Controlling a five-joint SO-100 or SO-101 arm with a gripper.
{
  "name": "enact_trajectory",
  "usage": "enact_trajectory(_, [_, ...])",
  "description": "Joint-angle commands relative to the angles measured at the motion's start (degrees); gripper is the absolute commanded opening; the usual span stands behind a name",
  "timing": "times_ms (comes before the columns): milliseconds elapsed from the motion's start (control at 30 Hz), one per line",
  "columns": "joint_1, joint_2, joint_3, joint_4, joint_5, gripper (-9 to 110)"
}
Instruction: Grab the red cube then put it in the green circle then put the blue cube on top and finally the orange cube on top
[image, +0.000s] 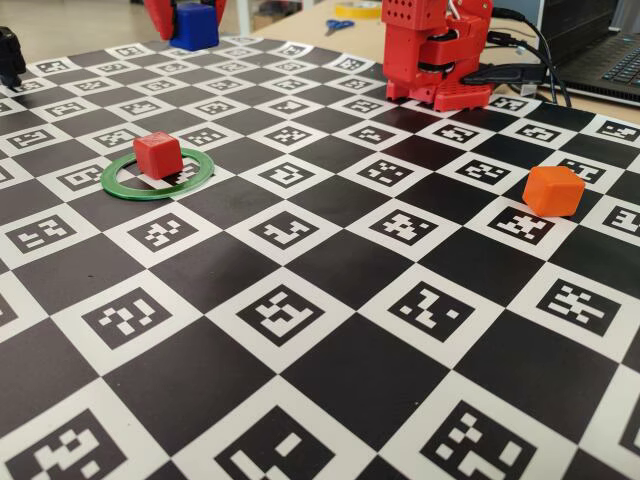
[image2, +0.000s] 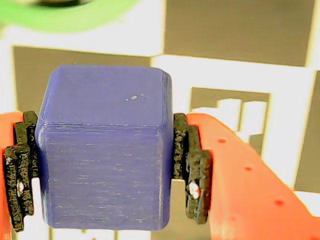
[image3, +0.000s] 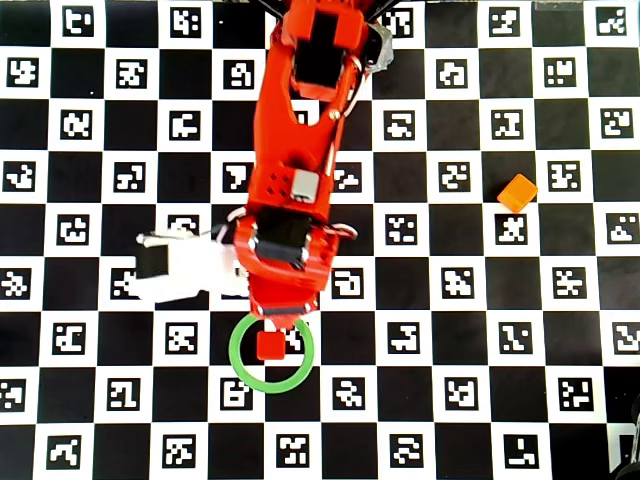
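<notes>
Arm: red, stretched forward over the board. Gripper: raised, black pads clamped on blue cube.

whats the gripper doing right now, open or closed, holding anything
Gripper: closed on the blue cube, with a black pad pressed on each side of it in the wrist view.

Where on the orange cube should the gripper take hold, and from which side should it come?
The orange cube lies alone on the board, apart from the other things, turned diagonal to the squares in the overhead view. Probably best to come from above and close on two opposite flat side faces, the wrist turned to match that angle.
</notes>
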Motion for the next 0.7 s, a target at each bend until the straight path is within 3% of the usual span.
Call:
enact_trajectory(0, [-0.79,0.44,-8.09,5.19,0.18,10])
enact_trajectory(667, [0.35,-1.23,5.98,-11.60,0.44,10])
